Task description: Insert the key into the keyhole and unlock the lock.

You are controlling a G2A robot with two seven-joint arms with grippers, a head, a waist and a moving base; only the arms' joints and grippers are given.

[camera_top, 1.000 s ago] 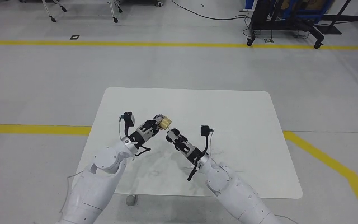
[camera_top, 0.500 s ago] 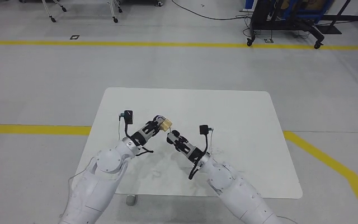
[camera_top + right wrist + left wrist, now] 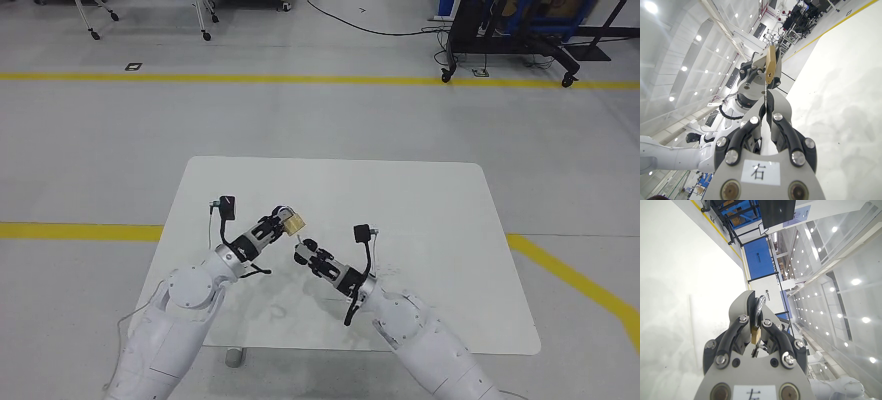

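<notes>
The padlock (image 3: 292, 222) is a small brass block with a silver shackle (image 3: 759, 306). It is held in the air above the near middle of the table, not resting on it. My left claw (image 3: 757, 307) is clenched on it, with the shackle caught between my pads. Seen from my right wrist, its keyhole (image 3: 769, 75) end faces me. My right claw (image 3: 767, 98) is clamped on the key (image 3: 765, 89), a thin silver blade seen edge-on and pointing at that end. Its tip comes up right at the lock's lower corner, and I cannot tell whether it touches or has gone in. From above, my two claws point at each other, the right one near the lock with a little gap. Beneath them is a white table (image 3: 430, 200) with rounded corners, faintly scuffed. Around it lies grey floor (image 3: 120, 150) crossed by yellow lines (image 3: 300, 77). Farther off are blue panels (image 3: 755, 260) and rows of ceiling lights (image 3: 855, 281).
</notes>
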